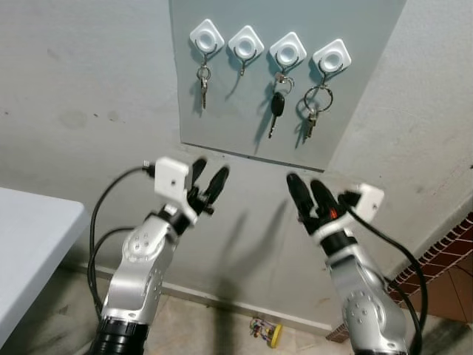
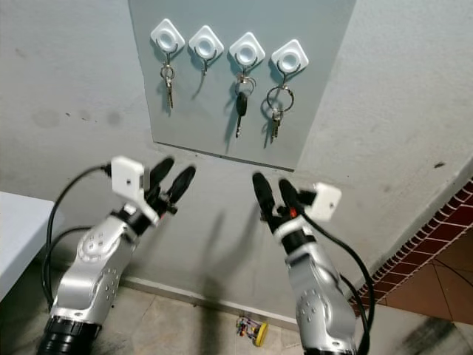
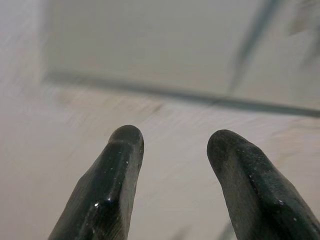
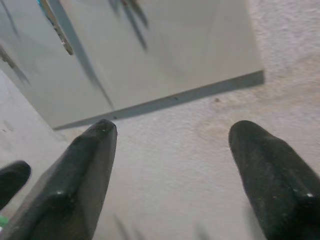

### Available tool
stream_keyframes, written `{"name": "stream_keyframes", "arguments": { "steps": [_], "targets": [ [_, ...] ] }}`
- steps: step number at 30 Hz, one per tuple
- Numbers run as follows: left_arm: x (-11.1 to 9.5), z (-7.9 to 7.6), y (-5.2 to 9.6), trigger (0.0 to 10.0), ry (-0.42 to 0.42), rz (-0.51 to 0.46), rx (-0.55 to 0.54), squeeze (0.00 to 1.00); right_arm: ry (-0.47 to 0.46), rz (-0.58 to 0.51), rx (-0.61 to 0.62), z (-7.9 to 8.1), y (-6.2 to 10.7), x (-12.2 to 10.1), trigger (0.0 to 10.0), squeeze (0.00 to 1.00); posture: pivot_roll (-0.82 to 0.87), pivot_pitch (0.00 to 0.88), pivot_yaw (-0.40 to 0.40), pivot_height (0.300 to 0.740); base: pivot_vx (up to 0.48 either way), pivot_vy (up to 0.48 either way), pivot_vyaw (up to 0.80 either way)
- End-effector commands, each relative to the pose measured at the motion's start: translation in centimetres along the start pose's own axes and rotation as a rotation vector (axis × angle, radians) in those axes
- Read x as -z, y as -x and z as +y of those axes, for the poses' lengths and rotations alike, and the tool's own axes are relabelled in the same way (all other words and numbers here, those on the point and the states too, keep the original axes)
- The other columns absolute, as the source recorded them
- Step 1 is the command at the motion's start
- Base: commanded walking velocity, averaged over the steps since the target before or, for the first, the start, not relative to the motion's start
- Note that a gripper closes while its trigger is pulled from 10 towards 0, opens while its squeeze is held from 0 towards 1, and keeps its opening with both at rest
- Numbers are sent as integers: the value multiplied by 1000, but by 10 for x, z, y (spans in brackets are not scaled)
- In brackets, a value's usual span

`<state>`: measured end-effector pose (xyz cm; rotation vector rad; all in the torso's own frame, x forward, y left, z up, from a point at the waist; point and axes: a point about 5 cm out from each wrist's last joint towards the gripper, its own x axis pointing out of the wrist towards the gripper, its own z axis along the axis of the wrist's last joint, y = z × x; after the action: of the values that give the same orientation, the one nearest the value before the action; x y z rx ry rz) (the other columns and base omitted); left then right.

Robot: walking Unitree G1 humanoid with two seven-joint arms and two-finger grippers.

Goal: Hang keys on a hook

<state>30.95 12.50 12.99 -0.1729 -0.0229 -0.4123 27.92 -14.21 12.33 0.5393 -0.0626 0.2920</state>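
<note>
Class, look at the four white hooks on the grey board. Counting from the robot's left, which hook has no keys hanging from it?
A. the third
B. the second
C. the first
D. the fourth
B: the second hook hangs bare, while the first hook holds a small key, the third hook the black-headed key, and the fourth hook a large ring of keys.
</note>
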Motion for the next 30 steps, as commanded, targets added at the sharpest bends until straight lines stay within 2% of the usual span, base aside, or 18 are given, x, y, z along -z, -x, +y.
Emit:
{"name": "stream_keyframes", "arguments": {
  "steps": [1,2,4,5,6,7,9,12,17,18,19,24,30],
  "targets": [
    [5,18,1,10000,57,45,-102,0,38,-1,1,-1,2,-4,10000,1000,-145,17,-30,724,0,0,0],
    [8,30,3,10000,57,71,-166,0,86,15,45,-8,5,-3,10000,1000,-147,17,-31,724,0,0,0],
    [9,32,3,10000,45,75,-180,0,105,21,61,-11,6,-2,10000,1000,-147,17,-31,724,0,0,0],
    [8,35,4,10000,27,79,-196,0,145,27,95,-15,8,-2,10000,27,-146,19,-28,724,0,0,0],
    [6,37,4,10000,11,68,-208,0,199,33,134,-21,9,-2,10000,0,-144,21,-25,724,0,0,0],
    [2,38,4,10000,9,46,-210,0,301,51,202,-29,11,-2,10000,0,-146,22,-22,724,0,0,0],
    [-3,38,3,10000,17,24,-204,0,404,66,252,-35,12,-2,10000,0,-148,23,-19,724,0,0,0],
    [-5,39,1,10000,8,10,-208,0,455,41,240,-29,14,-3,10000,0,-152,26,-17,724,0,0,0],
    [-5,37,0,10000,4,1,-203,0,483,32,227,-23,14,-3,10000,0,-161,32,-14,724,0,0,390],
    [-2,30,0,10000,-10,-4,-182,0,518,34,208,-18,15,0,10000,0,-166,35,-13,724,0,0,800],
    [-2,30,0,10000,-10,-4,-182,0,518,34,208,-18,15,0,10000,0,-166,35,-13,724,0,0,800],
    [2,11,-1,10000,-85,-21,-105,0,564,22,200,-14,16,1,10000,0,-173,37,-13,724,0,0,800],
    [1,2,-2,10000,-85,-39,-88,0,571,13,175,-12,13,-4,10000,0,-173,37,-14,724,0,0,800]
  ]
}}
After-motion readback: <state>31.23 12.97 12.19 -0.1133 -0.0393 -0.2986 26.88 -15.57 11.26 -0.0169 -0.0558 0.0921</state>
